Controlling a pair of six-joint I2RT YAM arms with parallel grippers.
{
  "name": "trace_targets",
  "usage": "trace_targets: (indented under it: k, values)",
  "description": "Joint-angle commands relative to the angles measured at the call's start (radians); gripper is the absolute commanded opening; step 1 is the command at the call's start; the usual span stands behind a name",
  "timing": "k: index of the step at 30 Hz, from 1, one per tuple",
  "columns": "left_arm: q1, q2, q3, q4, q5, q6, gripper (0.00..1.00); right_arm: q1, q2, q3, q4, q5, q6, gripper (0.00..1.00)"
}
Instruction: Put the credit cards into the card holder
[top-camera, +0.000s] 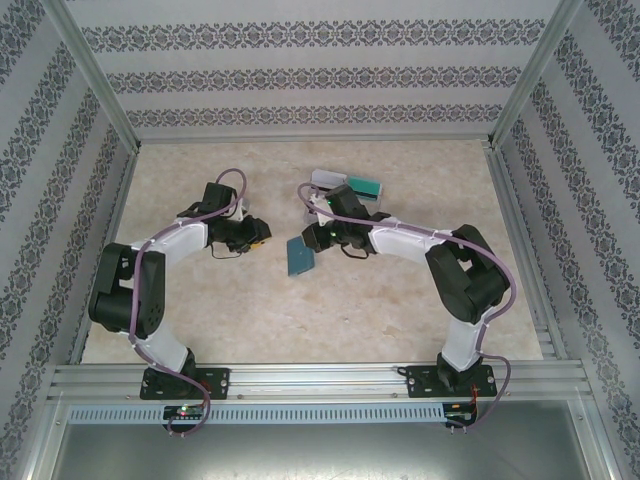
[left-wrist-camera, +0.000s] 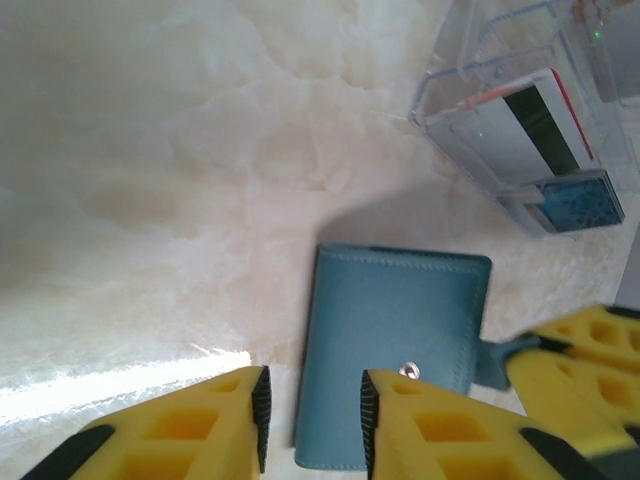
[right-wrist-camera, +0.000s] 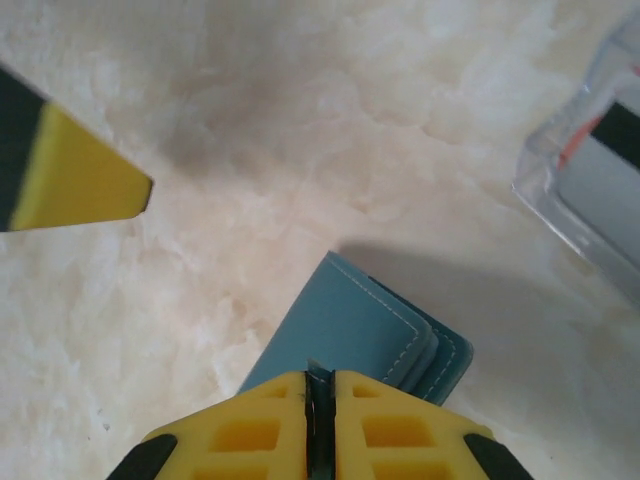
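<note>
Right gripper (right-wrist-camera: 320, 385) is pinching the near edge of the slate-blue card holder (right-wrist-camera: 345, 335), jaws nearly together on it. Card holder is sitting mid-workspace over the marble-look table (right-wrist-camera: 250, 120), near the clear plastic tray (left-wrist-camera: 470, 110); can't tell if it's resting flat or lifted. Credit cards (left-wrist-camera: 535, 125) are lying in that tray, including a teal card (left-wrist-camera: 580, 200). Left gripper (left-wrist-camera: 312, 420) is hovering beside the holder, jaws apart, gripping nothing.

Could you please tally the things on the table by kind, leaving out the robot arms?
wallet: 1
clear plastic box: 1
white card with dark stripe: 1
blue card: 1
total: 4 in view; more cards may lie hidden
</note>
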Motion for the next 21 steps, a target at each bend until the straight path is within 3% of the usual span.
trace_targets:
  k: [1,11,21]
  values:
    - [-0.018,-0.051,-0.016,-0.033,0.014,0.050,0.37,-0.005,-0.030,-0.060,0.245,-0.115,0.169,0.13]
    - [-0.019,-0.114,-0.011,-0.013,0.014,0.034,0.47,0.006,-0.105,0.075,0.188,-0.175,0.173,0.13]
    - [-0.018,-0.072,-0.098,0.067,0.024,-0.010,0.47,-0.018,-0.059,0.008,0.258,-0.194,0.224,0.13]
